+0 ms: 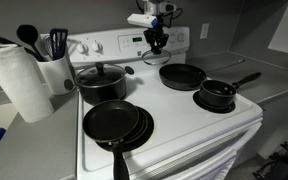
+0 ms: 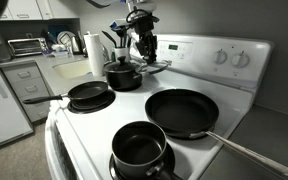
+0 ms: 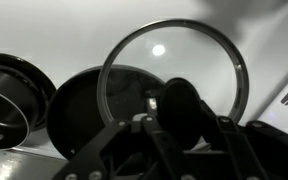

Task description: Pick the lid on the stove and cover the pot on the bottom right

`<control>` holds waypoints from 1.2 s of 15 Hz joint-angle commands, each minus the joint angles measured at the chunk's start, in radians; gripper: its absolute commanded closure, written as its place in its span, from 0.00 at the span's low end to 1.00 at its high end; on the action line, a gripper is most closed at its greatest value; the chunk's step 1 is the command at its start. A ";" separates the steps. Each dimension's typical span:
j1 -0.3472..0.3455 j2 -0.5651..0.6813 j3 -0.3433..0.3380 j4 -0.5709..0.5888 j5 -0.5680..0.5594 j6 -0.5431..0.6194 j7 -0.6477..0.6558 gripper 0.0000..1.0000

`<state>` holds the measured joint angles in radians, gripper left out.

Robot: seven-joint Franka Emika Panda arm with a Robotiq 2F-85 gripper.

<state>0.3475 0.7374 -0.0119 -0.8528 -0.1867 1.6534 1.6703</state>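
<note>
Gripper (image 1: 156, 42): near the stove's (image 1: 174, 125) back panel, jaws closed on the dark knob of the lid (image 3: 194, 50). The fingers are dark and blurred in the wrist view, and the contact is hard to see.
Lid: held tilted above the rear of the stove; faint and small in both exterior views (image 1: 154, 58) (image 2: 157, 66).
Pot (image 1: 216, 94): uncovered on a front burner, well apart from the lid. Its base is cut off by the edge of an exterior view (image 2: 139, 150).
</note>
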 commanded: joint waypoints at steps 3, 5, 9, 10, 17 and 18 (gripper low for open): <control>0.003 -0.222 -0.020 -0.274 -0.038 0.007 0.040 0.83; 0.004 -0.289 -0.021 -0.355 -0.048 0.006 0.062 0.83; 0.002 -0.423 -0.014 -0.532 -0.050 0.035 0.100 0.83; 0.003 -0.458 -0.012 -0.579 -0.045 0.042 0.114 0.83; -0.025 -0.561 0.051 -0.895 -0.064 0.261 0.258 0.83; -0.032 -0.569 0.052 -0.927 -0.074 0.291 0.275 0.83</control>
<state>0.3515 0.2543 0.0133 -1.6237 -0.2298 1.8387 1.8983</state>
